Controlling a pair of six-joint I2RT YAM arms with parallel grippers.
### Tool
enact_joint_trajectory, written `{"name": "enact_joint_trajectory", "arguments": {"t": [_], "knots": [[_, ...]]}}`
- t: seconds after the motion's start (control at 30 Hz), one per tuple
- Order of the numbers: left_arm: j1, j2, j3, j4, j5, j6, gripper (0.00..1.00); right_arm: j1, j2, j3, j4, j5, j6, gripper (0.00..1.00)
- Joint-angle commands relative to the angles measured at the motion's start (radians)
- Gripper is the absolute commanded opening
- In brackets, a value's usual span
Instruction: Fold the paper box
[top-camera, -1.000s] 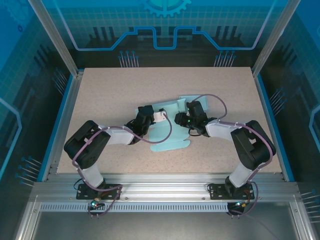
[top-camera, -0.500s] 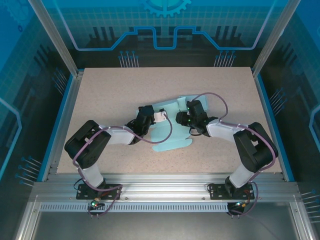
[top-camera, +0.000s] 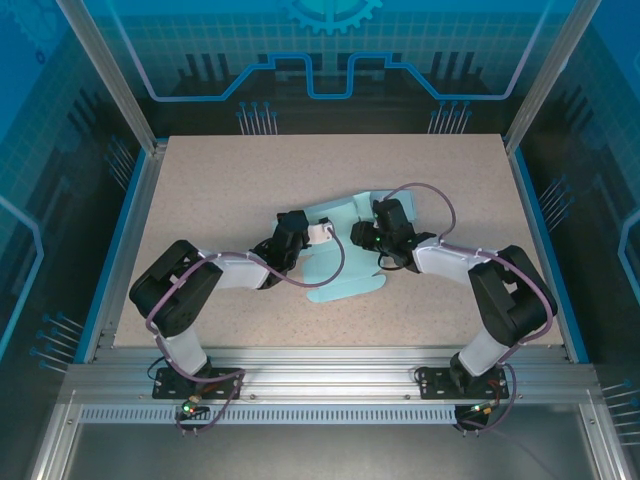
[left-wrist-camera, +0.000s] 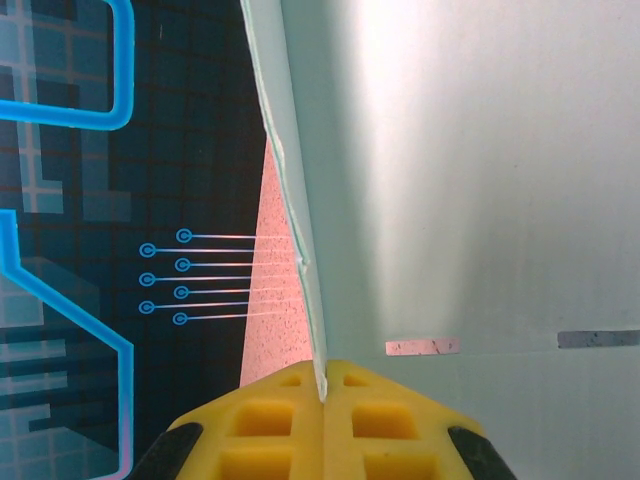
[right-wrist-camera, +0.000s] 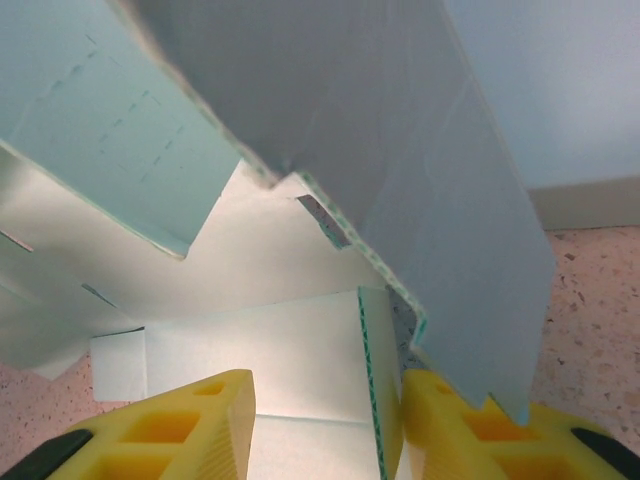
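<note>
The pale teal paper box (top-camera: 340, 270) lies partly folded at the middle of the table, between the two arms. My left gripper (top-camera: 322, 233) is at its left side, and in the left wrist view its yellow fingers (left-wrist-camera: 270, 425) are shut on the thin edge of a raised box panel (left-wrist-camera: 470, 170). My right gripper (top-camera: 362, 236) is at the box's right side. In the right wrist view it (right-wrist-camera: 322, 425) stands open, with a folded flap edge (right-wrist-camera: 372, 370) against the inner face of the right finger (right-wrist-camera: 450, 425) and raised panels (right-wrist-camera: 400, 150) overhead.
The speckled beige tabletop (top-camera: 220, 180) has free room at the back and left. Blue rails (top-camera: 128, 210) and metal posts bound the table. Cables loop over both arms near the box.
My right gripper has shifted slightly back and right at the box's right side. The left gripper and the box have hardly moved.
</note>
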Motion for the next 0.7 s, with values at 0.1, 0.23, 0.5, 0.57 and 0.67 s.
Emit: {"name": "enact_joint_trajectory", "arguments": {"t": [0.1, 0.23, 0.5, 0.57, 0.67], "knots": [[-0.019, 0.022, 0.026, 0.008, -0.007, 0.024, 0.00, 0.020, -0.035, 0.021, 0.024, 0.014, -0.009, 0.44], [-0.019, 0.030, 0.029, 0.008, -0.012, 0.032, 0.00, 0.023, -0.041, 0.013, 0.030, 0.027, -0.010, 0.42], [-0.020, 0.036, 0.032, 0.018, -0.015, 0.040, 0.00, 0.024, -0.055, 0.010, 0.027, 0.051, -0.027, 0.38], [-0.021, 0.038, 0.034, 0.022, -0.016, 0.044, 0.00, 0.024, -0.053, 0.014, 0.029, 0.053, -0.031, 0.37], [-0.022, 0.039, 0.035, 0.025, -0.015, 0.049, 0.00, 0.023, -0.045, 0.022, 0.022, 0.056, -0.041, 0.37]]}}
